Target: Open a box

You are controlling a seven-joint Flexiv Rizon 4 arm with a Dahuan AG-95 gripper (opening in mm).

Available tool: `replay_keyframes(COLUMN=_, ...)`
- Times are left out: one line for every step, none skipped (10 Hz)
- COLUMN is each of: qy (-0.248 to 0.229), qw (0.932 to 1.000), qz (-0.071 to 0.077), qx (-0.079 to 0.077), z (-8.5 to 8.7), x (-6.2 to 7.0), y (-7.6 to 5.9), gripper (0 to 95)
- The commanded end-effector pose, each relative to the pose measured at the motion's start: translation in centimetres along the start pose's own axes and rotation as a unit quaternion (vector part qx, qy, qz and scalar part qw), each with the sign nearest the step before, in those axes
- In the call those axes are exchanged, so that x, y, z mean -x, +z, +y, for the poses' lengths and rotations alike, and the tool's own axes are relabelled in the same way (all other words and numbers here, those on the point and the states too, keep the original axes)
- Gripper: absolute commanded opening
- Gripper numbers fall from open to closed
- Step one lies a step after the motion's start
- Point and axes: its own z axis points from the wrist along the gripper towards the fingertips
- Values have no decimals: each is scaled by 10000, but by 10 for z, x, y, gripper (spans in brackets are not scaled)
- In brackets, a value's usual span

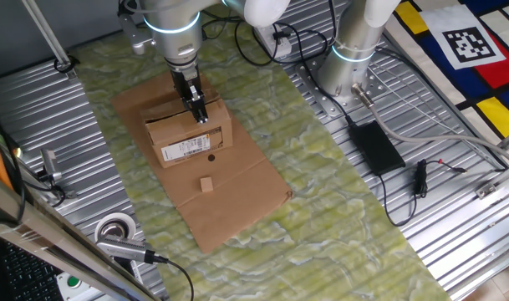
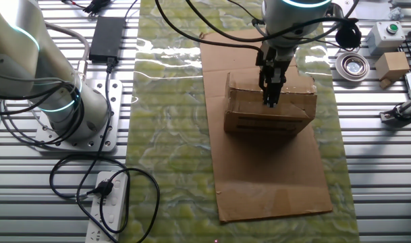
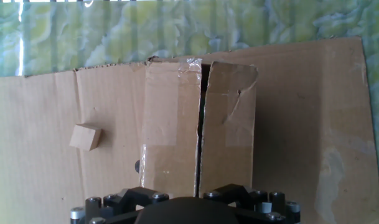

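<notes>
Still, the box [image 3: 198,124] has closed top flaps, taped, narrowly split.

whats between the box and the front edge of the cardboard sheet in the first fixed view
A small tan cardboard block lies on the cardboard sheet, in front of the box on its labelled side and apart from it. The hand view shows it too.
</notes>
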Motion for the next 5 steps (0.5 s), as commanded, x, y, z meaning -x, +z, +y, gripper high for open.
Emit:
replay_keyframes(qy=-1463, qw=9864, qz=-257, qx=702, z=0, x=0, y=0, gripper=0)
replay_keyframes(qy=-1500, qw=9863, qz=-231, qx=639, z=0, x=0, y=0, gripper=0)
replay_keyframes(qy=-1504, qw=9863, qz=-224, qx=639, z=0, x=0, y=0, gripper=0)
replay_keyframes(qy=-1507, qw=9863, qz=-220, qx=639, z=0, x=0, y=0, gripper=0)
replay_keyframes(qy=-1510, qw=9863, qz=-217, qx=634, z=0, x=0, y=0, gripper=0)
